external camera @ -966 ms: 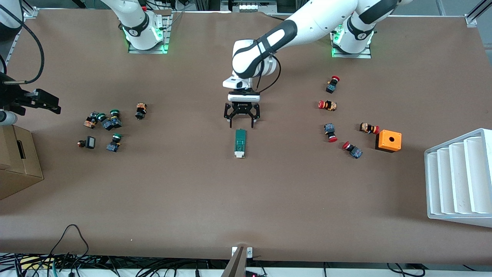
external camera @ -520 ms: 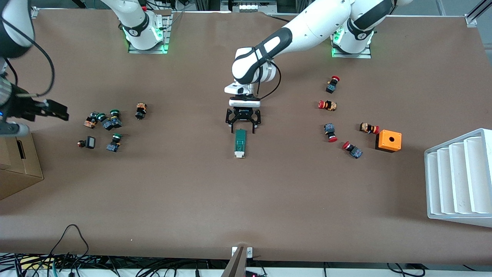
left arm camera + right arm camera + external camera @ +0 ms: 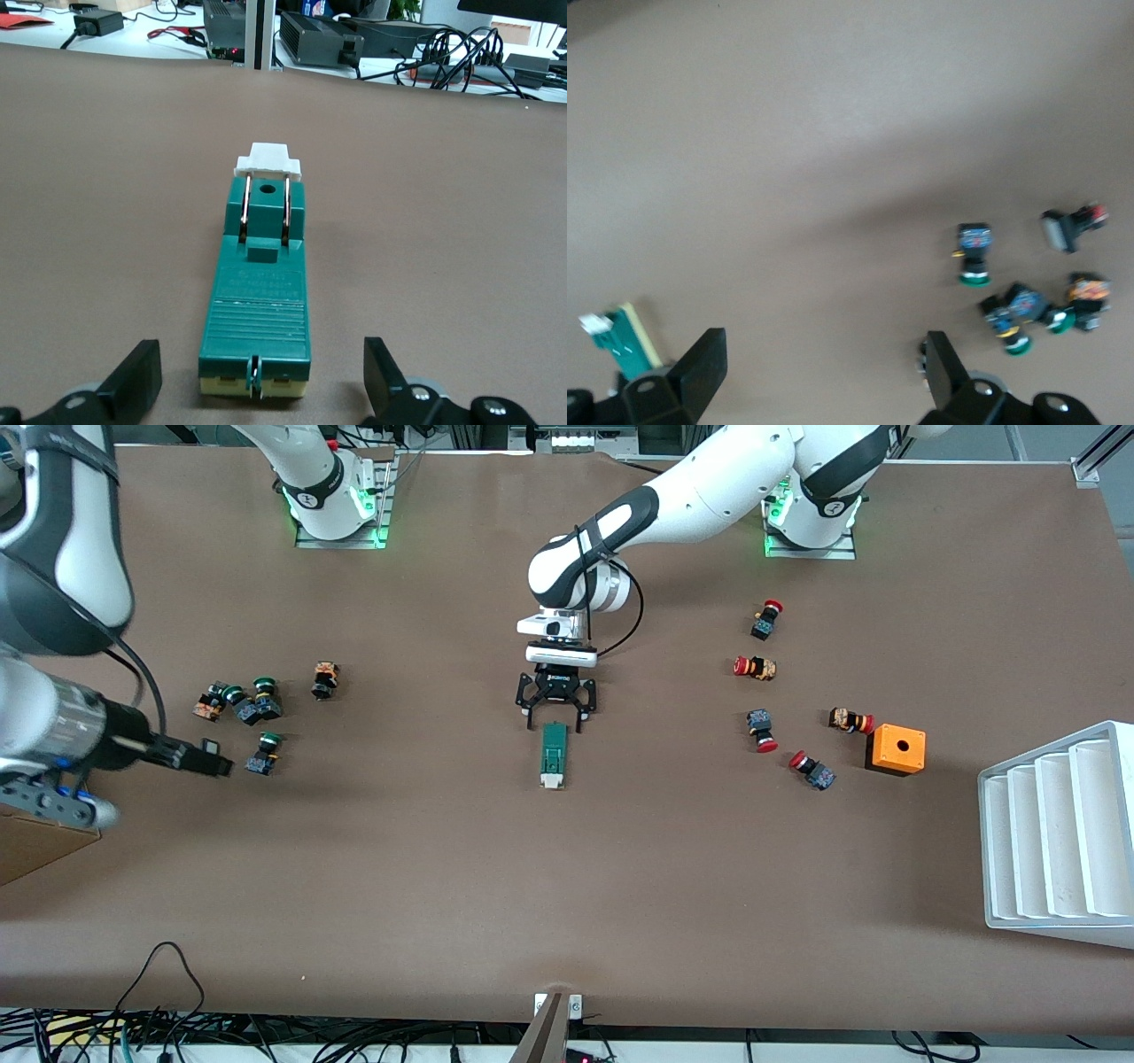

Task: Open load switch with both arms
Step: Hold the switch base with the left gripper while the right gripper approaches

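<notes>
The load switch [image 3: 554,755] is a narrow dark-green block lying mid-table, its white piece [image 3: 552,782] at the end nearer the front camera. My left gripper [image 3: 555,724] is open and low over the switch's green end, one finger on each side, not touching. In the left wrist view the load switch [image 3: 261,292] runs away from between the black fingers [image 3: 140,379], with the white piece [image 3: 268,159] at its tip. My right gripper [image 3: 211,764] is open over the push-button cluster at the right arm's end. In its wrist view the right gripper [image 3: 824,376] holds nothing and the load switch [image 3: 618,341] lies off to one side.
Green-capped push buttons [image 3: 255,707] lie under and beside the right gripper. Red-capped buttons [image 3: 762,731] and an orange cube [image 3: 896,748] sit toward the left arm's end. A white slotted rack [image 3: 1059,837] stands past them. A cardboard box [image 3: 27,849] sits at the right arm's table edge.
The left gripper has come down over the switch's green end. The right arm has swung in from the table edge, its gripper now over the green-capped buttons.
</notes>
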### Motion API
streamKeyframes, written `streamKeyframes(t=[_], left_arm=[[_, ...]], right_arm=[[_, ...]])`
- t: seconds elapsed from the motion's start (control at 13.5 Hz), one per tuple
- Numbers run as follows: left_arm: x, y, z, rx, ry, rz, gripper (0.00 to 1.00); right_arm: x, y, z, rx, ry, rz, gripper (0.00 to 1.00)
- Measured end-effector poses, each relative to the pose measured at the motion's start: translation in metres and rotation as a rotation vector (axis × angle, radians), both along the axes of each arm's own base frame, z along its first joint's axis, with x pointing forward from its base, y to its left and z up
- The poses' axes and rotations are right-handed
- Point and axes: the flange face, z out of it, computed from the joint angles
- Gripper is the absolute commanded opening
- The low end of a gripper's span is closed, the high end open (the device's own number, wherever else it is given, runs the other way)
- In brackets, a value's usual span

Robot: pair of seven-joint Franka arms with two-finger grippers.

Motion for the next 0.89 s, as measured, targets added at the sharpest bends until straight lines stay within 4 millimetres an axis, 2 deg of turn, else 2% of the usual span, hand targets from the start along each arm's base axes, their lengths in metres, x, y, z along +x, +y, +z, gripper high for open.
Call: streamKeyframes(t=[0.37, 0.67, 0.74, 0.89], left_arm=[[-0.001, 0.005, -0.022, 0.015, -0.117, -0.002, 1.00], [0.003, 0.006, -0.024, 0.016, -0.121, 0.001, 1.00], [0.003, 0.006, -0.024, 0.016, -0.121, 0.002, 0.98], [0.003, 0.007, -0.025, 0.017, -0.122, 0.003, 0.81]], right_arm=[[0.030, 0.081, -0.052, 0.061, 0.096, -0.324, 0.99], [0.032, 0.167, -0.103, 0.065, 0.150, -0.545, 0.99], [0.030, 0.189, -0.117, 0.062, 0.158, -0.604, 0.99], [0.026, 0.224, -0.143, 0.086, 0.190, -0.711, 0.99]])
